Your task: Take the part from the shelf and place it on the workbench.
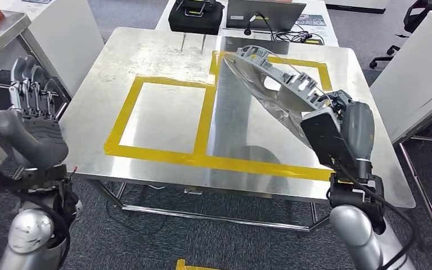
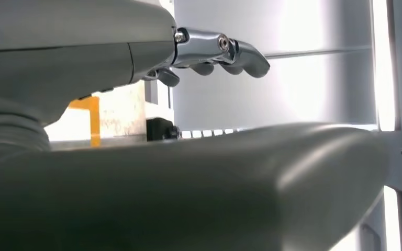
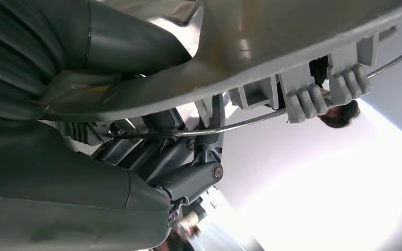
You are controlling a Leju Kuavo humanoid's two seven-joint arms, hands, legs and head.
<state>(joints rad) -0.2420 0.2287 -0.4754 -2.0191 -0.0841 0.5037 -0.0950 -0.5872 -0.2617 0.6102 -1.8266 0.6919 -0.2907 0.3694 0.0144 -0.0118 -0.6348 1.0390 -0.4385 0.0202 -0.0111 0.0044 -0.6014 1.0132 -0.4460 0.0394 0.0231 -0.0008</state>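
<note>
Right of centre in the head view, the right hand (image 1: pixel 337 132) grips the grey part (image 1: pixel 275 84) by its lower rim, holding it tilted above the steel workbench (image 1: pixel 163 62), presumably so it can settle into the yellow tape outline (image 1: pixel 202 121). The part fans up and left from the hand. At lower left, the left hand (image 1: pixel 31 121) is empty, fingers close together.

The worktop (image 1: pixel 163 62) is shiny metal with small scratches, and glossy yellow tape (image 1: pixel 202 112) is stuck on it. The part (image 1: pixel 275 84) looks like dull grey plastic with a thin metal wire (image 3: pixel 272 117) along it. The right robot hand (image 1: pixel 337 132) has smooth grey covers. The floor (image 1: pixel 214 242) looks like rough grey carpet.
</note>
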